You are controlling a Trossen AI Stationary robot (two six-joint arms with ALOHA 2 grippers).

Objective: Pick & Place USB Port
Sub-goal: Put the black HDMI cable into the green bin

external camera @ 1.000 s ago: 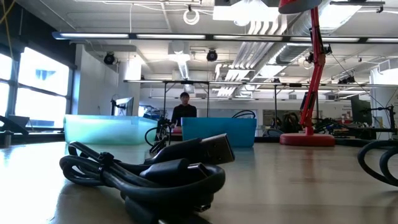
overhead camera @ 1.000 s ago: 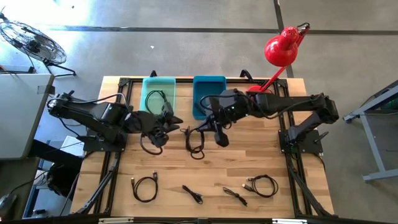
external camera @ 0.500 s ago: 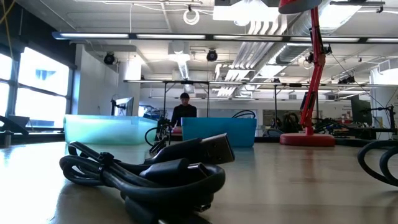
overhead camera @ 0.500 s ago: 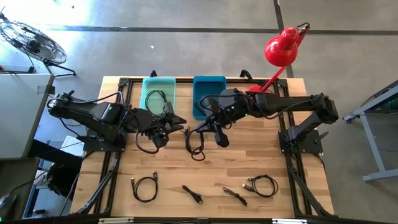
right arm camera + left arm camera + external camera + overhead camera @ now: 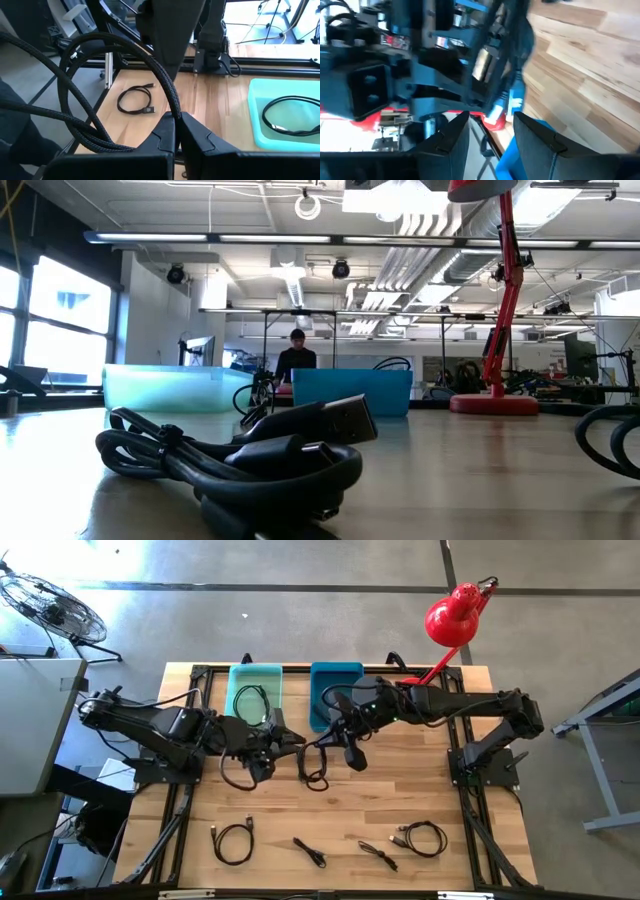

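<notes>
Overhead, two dark arms meet just in front of the blue bin [image 5: 335, 690] at the back of a wooden table [image 5: 420, 790]. The right gripper [image 5: 322, 743], fingers pinched together on a braided black cable [image 5: 100, 90], holds its loop just in front of that bin. The left gripper [image 5: 290, 740] has edged closer to the right one than a second ago, its fingers [image 5: 445, 145] apart and holding nothing visible. Left of the blue bin, the teal bin [image 5: 254, 692] holds one coiled cable (unchanged). Other cables [image 5: 233, 842] lie well in front, near the table's front edge.
</notes>
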